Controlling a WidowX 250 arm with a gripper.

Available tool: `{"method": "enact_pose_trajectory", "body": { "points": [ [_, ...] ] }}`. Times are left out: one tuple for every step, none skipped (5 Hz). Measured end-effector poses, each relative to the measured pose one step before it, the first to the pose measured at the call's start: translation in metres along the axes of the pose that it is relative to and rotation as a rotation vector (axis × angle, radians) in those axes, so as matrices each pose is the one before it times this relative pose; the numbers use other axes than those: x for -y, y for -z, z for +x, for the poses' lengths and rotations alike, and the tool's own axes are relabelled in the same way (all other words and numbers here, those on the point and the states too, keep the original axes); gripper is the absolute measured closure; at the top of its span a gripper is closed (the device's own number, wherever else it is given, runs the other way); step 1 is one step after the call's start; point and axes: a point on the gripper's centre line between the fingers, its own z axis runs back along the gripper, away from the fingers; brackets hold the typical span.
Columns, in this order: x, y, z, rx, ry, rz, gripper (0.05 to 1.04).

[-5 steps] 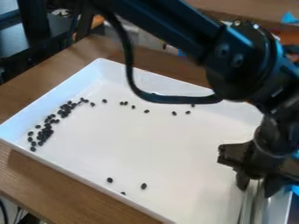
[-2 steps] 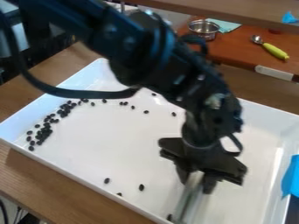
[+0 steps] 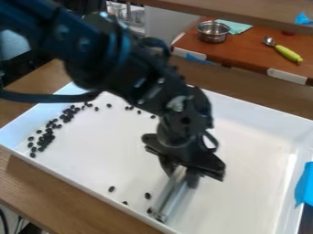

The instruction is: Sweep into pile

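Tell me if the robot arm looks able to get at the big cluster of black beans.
Probably yes: the tray floor between the cluster and the metal tool in the gripper shows a few loose beans, no barrier.

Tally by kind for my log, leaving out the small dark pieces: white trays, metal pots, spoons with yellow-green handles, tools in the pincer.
White tray: 1
Metal pot: 1
Spoon with yellow-green handle: 1
Tool in the pincer: 1
Total: 4
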Motion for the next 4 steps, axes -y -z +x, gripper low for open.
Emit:
{"method": "enact_pose_trajectory", "body": {
  "points": [
    [-0.02659, -0.00142, -0.00359, -0.0006, 0.0210, 0.0251, 0.705],
    [-0.02552, -0.00087, -0.00385, -0.0323, 0.0412, 0.0404, 0.705],
    [-0.02898, -0.00002, -0.00594, -0.0677, 0.0271, 0.0530, 0.705],
    [-0.02590, 0.00273, -0.00236, -0.0172, 0.0008, 0.0291, 0.705]
  ]
}}
